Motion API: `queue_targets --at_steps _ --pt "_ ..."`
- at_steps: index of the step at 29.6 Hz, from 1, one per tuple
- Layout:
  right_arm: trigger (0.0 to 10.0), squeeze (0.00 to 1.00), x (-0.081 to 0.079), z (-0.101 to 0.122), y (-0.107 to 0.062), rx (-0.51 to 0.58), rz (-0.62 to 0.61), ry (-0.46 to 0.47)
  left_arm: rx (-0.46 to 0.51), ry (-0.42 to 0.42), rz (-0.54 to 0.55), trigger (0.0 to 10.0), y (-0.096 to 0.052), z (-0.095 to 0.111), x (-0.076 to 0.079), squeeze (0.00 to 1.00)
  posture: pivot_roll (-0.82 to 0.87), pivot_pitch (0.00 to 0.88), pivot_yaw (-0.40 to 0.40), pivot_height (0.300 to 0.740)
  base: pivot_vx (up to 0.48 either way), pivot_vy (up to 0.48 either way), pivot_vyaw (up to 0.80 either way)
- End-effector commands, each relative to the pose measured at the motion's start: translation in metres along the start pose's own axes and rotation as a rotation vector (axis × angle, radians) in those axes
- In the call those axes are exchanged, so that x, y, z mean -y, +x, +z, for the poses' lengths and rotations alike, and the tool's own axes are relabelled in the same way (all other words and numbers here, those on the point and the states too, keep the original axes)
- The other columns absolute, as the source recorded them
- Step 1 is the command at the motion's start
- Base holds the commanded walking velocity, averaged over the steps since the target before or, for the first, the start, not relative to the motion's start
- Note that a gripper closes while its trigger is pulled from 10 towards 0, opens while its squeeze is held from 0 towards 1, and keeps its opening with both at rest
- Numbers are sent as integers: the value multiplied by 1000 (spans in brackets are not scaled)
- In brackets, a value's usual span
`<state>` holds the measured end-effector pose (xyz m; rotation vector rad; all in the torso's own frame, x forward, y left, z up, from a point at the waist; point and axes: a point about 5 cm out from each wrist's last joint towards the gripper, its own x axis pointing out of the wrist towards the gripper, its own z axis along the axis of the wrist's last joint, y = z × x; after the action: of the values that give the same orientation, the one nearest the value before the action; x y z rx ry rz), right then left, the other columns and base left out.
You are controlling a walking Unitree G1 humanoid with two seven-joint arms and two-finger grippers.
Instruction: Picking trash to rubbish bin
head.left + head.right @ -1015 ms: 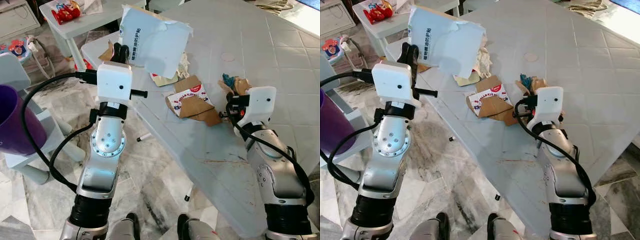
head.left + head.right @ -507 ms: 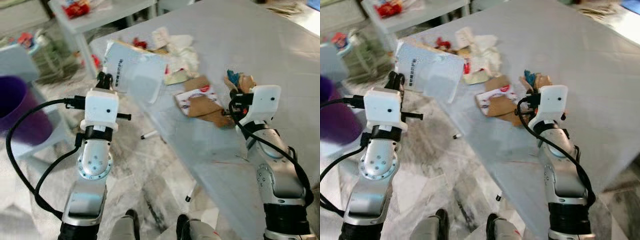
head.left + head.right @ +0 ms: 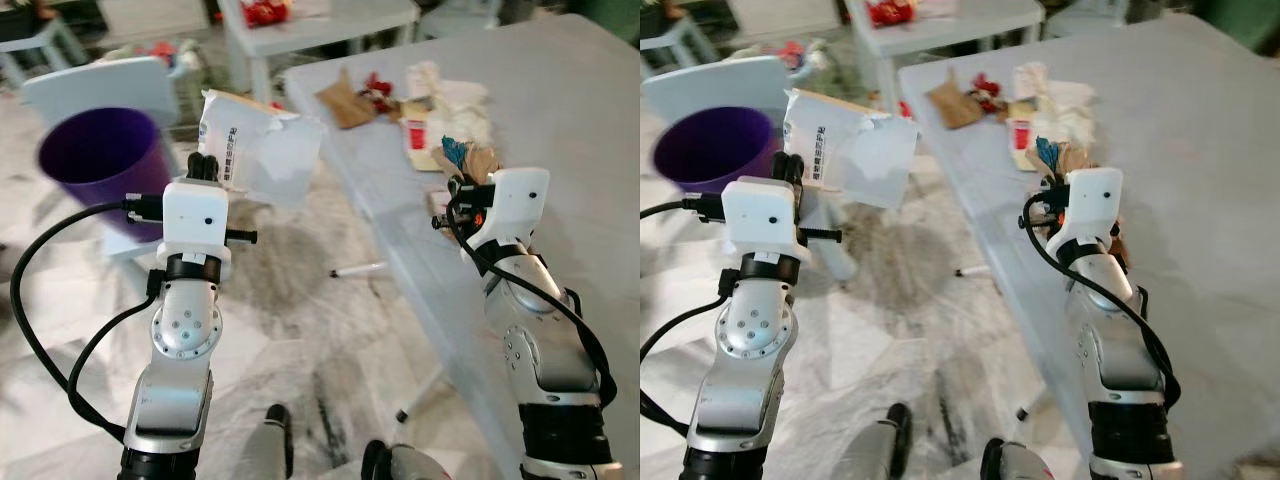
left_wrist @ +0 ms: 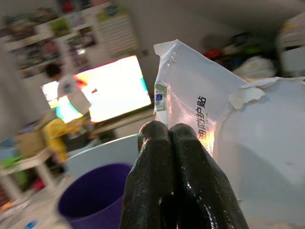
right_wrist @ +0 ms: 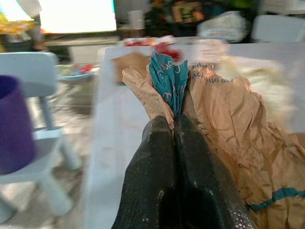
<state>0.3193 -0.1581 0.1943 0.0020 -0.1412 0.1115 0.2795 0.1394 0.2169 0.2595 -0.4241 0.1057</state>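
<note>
Black fingers of the left gripper (image 4: 169, 138) clamp a torn white plastic bag (image 3: 262, 155), held just beside the purple rubbish bin (image 3: 100, 160); the bin's contents cannot be made out. Right gripper (image 5: 174, 129) pinches crumpled brown-and-teal paper (image 5: 228, 119) above the grey table (image 3: 560, 110), near other litter (image 3: 1040, 95).

Your left arm reaches forward in front of you, and the left gripper (image 3: 203, 166) sits just beside the purple bin (image 3: 100, 165), fingers (image 4: 164, 157) pinched tight on a white bag (image 3: 260, 150). Your right arm reaches forward, well apart from that bin, with the right gripper (image 3: 458, 188) clamped on crumpled brown paper (image 5: 228, 114).
</note>
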Motion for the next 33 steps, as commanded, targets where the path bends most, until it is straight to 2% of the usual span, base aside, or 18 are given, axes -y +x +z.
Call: queue_targets --at_steps 1,26,33 --pt "0 0 1 0 -1 3 -6 0 -12 -6 -7 0 0 -1 0 0 52 209 -19 740 0 0 800" --pt "0 0 0 5 1 22 18 4 -43 -60 7 0 7 -6 0 0 38 199 -34 740 0 0 800" --pt "0 0 1 5 0 27 11 19 -49 -98 3 0 7 -5 1 0 36 199 -33 740 0 0 72"
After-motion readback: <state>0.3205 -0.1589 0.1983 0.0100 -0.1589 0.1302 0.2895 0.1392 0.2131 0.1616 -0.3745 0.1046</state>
